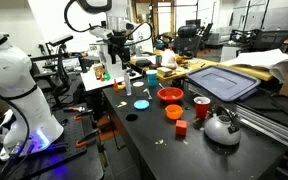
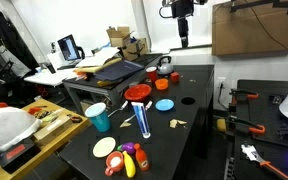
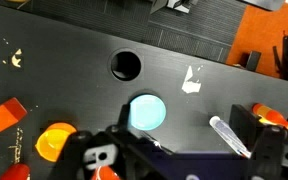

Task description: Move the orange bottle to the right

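The small, slim orange plastic bottle (image 2: 141,156) appeared to stand upright at the near end of the black table (image 2: 199,100) in an exterior view, well apart from the flat round light-blue disc (image 2: 164,104) that lay around the middle of the table. It stood just beside a cluster of small toy fruits (image 2: 127,162), though at this size its outline was hard to make out. Between the disc and the bottle stood a blue and white plastic tube (image 2: 144,122), and a pale scrap of paper (image 2: 177,124) lay near the disc on the same side. A shallow red plastic bowl (image 2: 137,93) sat just beside the disc. Past the disc, away from the bottle, came a low orange bowl-like dish (image 1: 172,112), a small red cube (image 1: 181,127), a red plastic cup (image 2: 151,72) and a silver metal kettle (image 2: 162,65). A teal cup (image 2: 97,117) stood to the side of the disc, near the table's edge. In the wrist view the disc lay almost straight below the camera, with a round dark hole (image 3: 126,65) in the table near it. The robot's fingers (image 2: 181,40) hung high above the middle of the table, well apart from the bottle and touching nothing; they were fully open.
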Robot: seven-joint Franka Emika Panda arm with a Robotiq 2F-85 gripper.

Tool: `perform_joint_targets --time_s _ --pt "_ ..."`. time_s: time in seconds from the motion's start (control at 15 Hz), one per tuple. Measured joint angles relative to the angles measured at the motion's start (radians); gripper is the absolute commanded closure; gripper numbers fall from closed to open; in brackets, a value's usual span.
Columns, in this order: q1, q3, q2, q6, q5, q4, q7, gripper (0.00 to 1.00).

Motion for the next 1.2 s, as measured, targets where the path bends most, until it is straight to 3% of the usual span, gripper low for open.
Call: perform_joint_targets --time_s 0.67,1.2 --pt "-0.002 0.006 0.002 0.000 0.001 -0.002 0.001 0.00" --pt "0.001 0.083 0.081 0.077 0.068 -0.004 0.079 0.00"
